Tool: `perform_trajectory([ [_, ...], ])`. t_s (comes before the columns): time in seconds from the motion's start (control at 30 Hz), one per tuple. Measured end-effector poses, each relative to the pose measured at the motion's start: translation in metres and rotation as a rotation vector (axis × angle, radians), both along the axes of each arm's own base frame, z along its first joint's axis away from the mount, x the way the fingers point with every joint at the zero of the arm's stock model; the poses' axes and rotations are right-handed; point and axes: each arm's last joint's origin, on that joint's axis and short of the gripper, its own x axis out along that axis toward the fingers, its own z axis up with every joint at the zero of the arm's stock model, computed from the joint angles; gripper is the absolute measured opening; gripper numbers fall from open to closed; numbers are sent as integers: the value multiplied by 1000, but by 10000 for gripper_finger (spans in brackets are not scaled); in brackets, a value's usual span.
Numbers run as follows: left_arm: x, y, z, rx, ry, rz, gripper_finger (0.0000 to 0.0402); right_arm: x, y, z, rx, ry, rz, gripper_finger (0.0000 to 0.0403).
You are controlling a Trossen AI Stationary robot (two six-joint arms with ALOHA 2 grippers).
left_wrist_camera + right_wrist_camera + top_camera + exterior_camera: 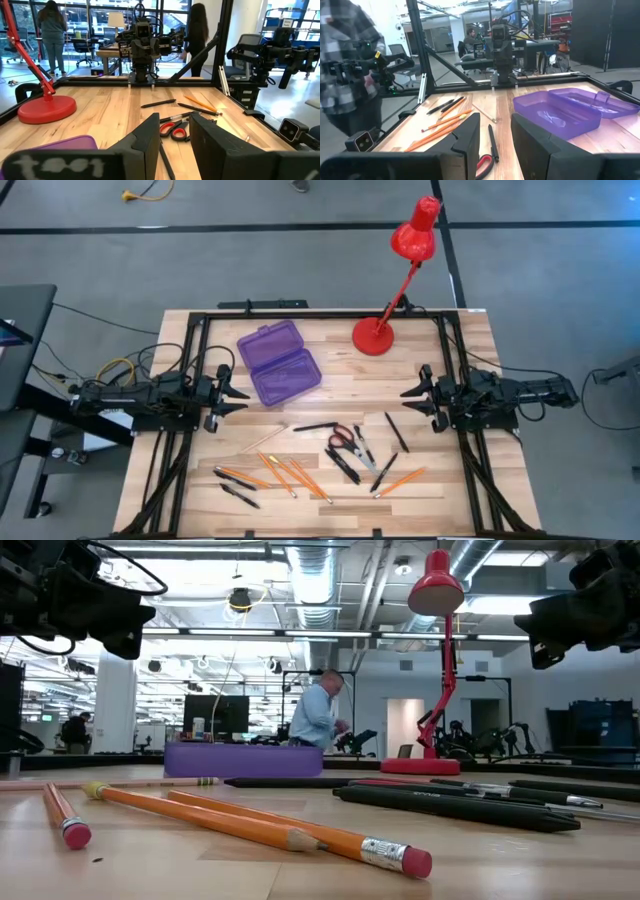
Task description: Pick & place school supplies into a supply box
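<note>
The supply box (278,362), translucent purple, lies open on the wooden table's far left part, its lid flat beside it; the right wrist view shows the box (565,112) too. The school supplies lie loose toward the near edge: orange pencils (288,476), black pens (342,464) and red-handled scissors (342,437). My left gripper (238,388) hovers open at the table's left side, level, above the wood. My right gripper (414,392) hovers open at the right side, facing it. Each wrist view shows a clear gap between the fingers, left (175,142) and right (495,140).
A red desk lamp stands with its round base (374,336) on the far middle of the table, its arm and head (415,235) leaning back beyond the far edge. A black frame (300,313) borders the table. People move in the room behind.
</note>
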Motion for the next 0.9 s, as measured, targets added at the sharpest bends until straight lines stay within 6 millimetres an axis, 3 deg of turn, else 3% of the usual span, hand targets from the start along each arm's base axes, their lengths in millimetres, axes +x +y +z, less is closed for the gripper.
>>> perform_trajectory([
  [0.57, 0, 0, 0, -12, 0, -2, 93, 0, 0, 0, 0, 0, 0, 106],
  [0.9, 0, 2, 5, -326, -9, 47, 93, 0, 0, 0, 0, 0, 0, 106],
])
